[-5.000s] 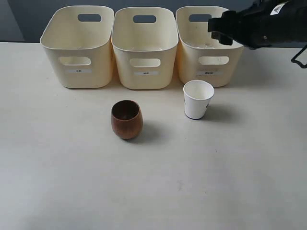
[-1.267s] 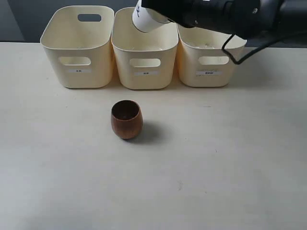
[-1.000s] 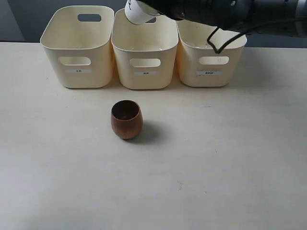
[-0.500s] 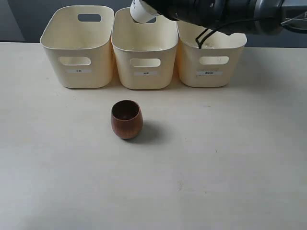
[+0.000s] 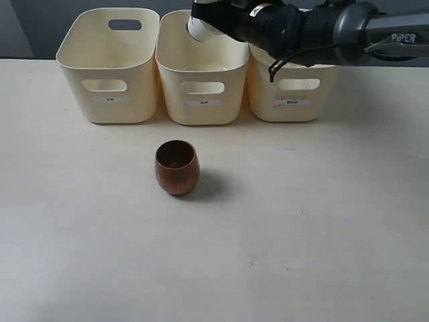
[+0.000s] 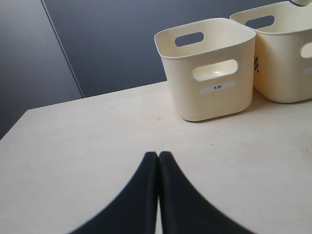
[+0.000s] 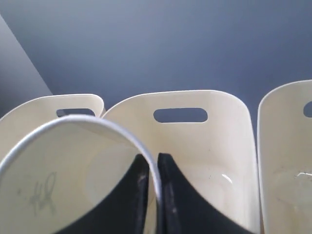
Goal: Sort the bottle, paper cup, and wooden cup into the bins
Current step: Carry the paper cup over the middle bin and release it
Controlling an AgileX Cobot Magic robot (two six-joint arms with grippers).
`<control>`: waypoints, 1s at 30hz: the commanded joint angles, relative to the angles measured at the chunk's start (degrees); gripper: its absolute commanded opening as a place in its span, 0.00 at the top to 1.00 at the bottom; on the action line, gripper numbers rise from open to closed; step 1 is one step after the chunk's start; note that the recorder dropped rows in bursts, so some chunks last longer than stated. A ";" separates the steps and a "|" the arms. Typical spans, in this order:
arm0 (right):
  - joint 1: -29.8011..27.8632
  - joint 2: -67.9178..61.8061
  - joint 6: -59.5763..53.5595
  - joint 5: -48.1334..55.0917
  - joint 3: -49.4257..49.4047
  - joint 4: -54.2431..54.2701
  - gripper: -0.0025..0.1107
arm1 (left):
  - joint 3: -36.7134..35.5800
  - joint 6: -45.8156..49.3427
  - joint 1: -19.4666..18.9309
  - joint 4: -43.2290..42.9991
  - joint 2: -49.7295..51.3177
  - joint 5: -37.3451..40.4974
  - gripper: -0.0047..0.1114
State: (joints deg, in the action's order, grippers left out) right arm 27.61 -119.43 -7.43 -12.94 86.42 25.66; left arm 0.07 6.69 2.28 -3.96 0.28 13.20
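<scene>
Cream tabletop (image 5: 322, 228), dark grey wall (image 6: 107, 39), right end effector (image 7: 149, 192) pinching paper cup (image 7: 73, 180), left end effector (image 6: 158, 158) closed empty.

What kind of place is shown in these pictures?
Probably a robot test bench in a lab, not a home: a bare pale table, three alike labelled bins in a row, a plain dark wall behind, and only the wooden cup standing loose.

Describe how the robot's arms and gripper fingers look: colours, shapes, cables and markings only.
The right arm is glossy black near the wrist, then a grey link with white "PIPER" lettering, and a thin black cable loops beneath it. Both wrist views show matte black, smoothly curved fingers tapering to narrow tips.
</scene>
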 commanded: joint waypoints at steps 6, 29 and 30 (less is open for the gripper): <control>-0.28 -0.95 -0.56 -0.53 0.41 -0.93 0.53 | -0.07 -0.11 0.18 0.00 -0.28 -0.32 0.96; -0.28 10.85 -0.09 28.45 0.41 -6.62 0.59 | -0.07 -0.11 0.18 0.00 -0.28 -0.32 0.96; -0.28 11.16 -0.09 30.61 0.41 -7.05 0.59 | -0.07 -0.11 0.18 0.00 -0.28 -0.32 0.96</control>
State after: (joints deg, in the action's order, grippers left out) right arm 27.61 -109.50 -7.54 12.59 86.51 21.28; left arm 0.07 6.69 2.28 -3.96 0.28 13.20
